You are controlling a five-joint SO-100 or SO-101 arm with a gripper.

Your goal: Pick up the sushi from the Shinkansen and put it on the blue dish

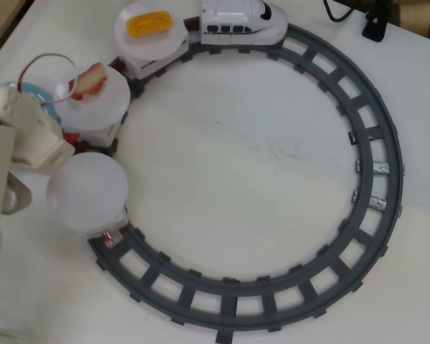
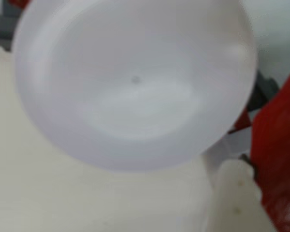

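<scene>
The white Shinkansen stands at the top of the track and pulls cars topped by white plates. One plate carries a yellow-orange piece, one a red-and-white striped piece, and the last plate is empty. That empty plate fills the wrist view. My gripper is at the left, between the plates and the blue dish, which the arm mostly hides. In the wrist view a glossy red piece, the sushi, sits pressed against a cream finger, so the gripper looks shut on it.
The grey circular track lies on the white table. A black cable and clamp lie at the top right. A thin red-and-white wire loops over the arm near the striped piece's plate.
</scene>
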